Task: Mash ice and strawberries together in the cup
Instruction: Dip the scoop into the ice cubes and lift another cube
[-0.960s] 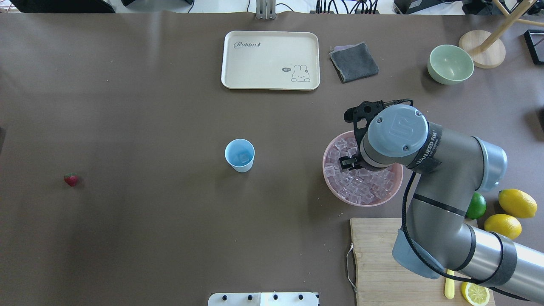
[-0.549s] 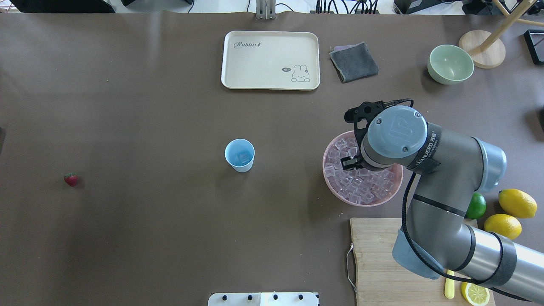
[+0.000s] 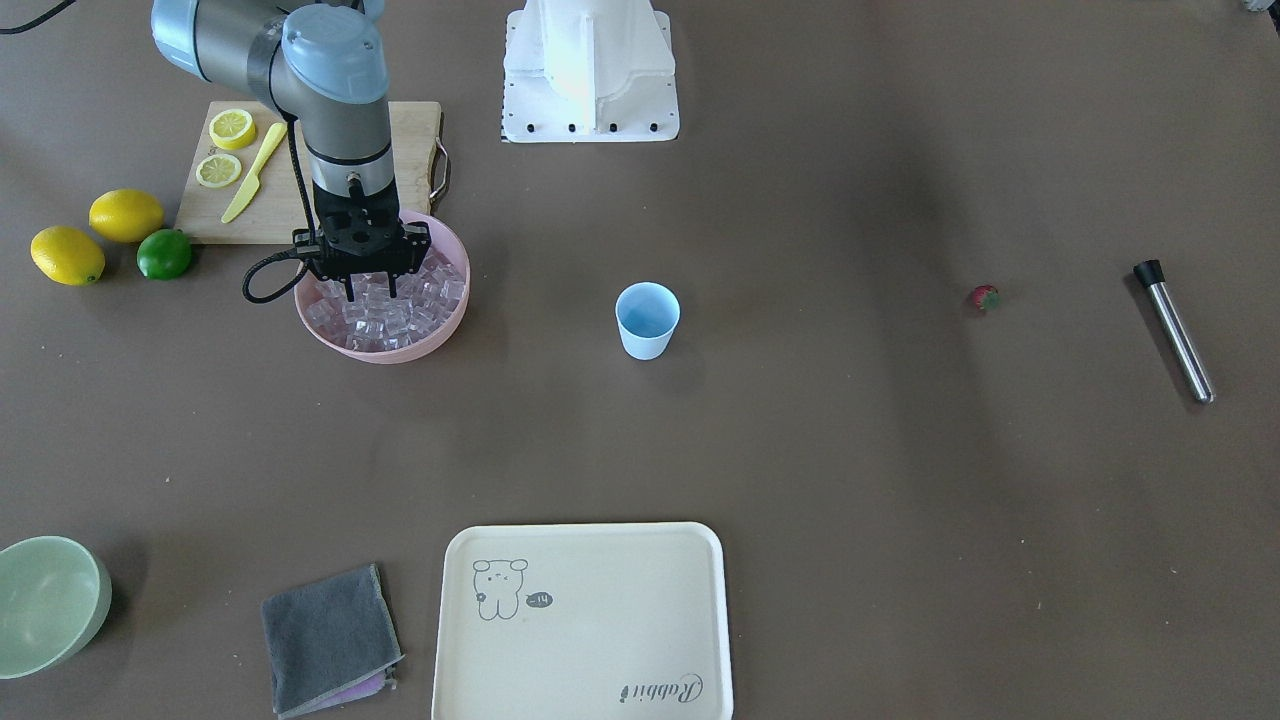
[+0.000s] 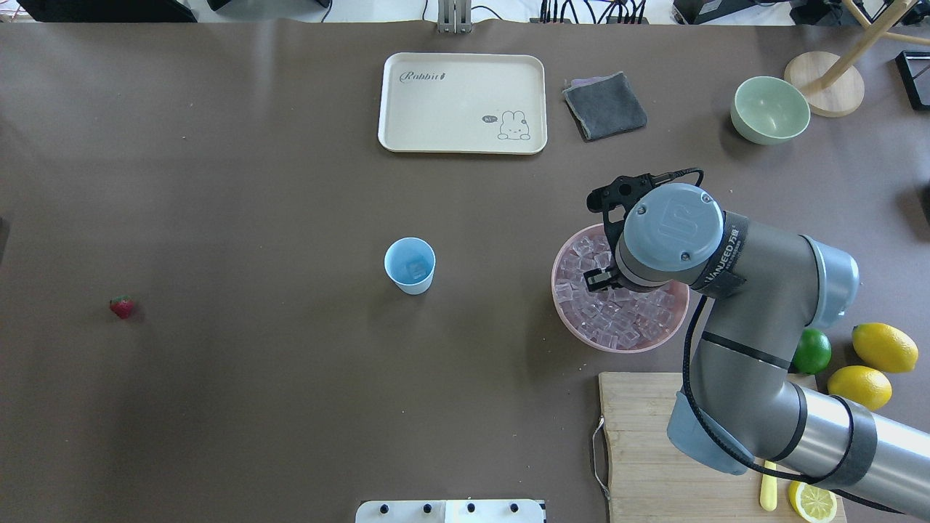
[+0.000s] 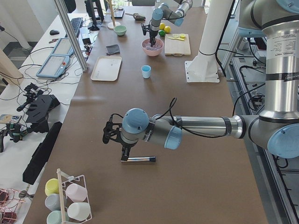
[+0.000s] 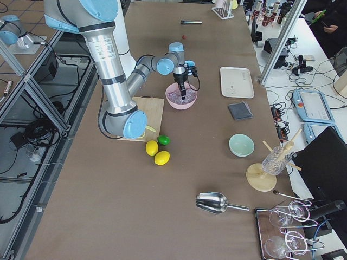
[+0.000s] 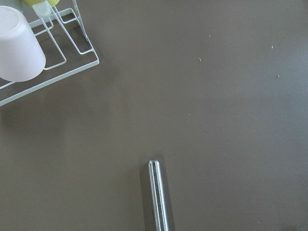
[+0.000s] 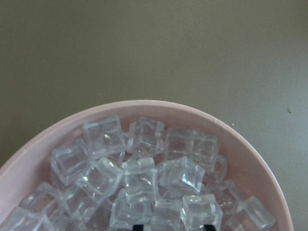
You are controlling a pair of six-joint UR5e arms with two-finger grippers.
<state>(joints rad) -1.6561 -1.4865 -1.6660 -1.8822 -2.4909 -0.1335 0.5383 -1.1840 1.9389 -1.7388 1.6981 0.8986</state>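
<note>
Jaws spread, the right gripper point(image 3: 371, 291) had shifted slightly among clear ice cubes point(image 8: 139, 178) in the big pink bowl point(image 4: 617, 347), at three o'clock of the light blue plastic tumbler point(image 4: 410, 265), suggesting another pickup. The small red strawberry point(image 4: 122, 306) waited at its nine o'clock. Whether the left gripper point(image 5: 125, 154) was spread or closed could not be told.

Long table point(image 4: 218, 181) under a brown mat, white mounting pedestal point(image 3: 590, 60) at its edge, aluminium frame posts point(image 5: 71, 35) alongside, white side bench point(image 5: 44, 44) strewn with cables point(image 5: 28, 74) and tablets point(image 5: 52, 65), brown tiled floor point(image 6: 13, 184) below, bright even indoor light.

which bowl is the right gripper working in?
The pink bowl, full of ice, beside the cutting board; the right gripper has its fingers down among the cubes. The pale green bowl stands empty, well apart.
</note>
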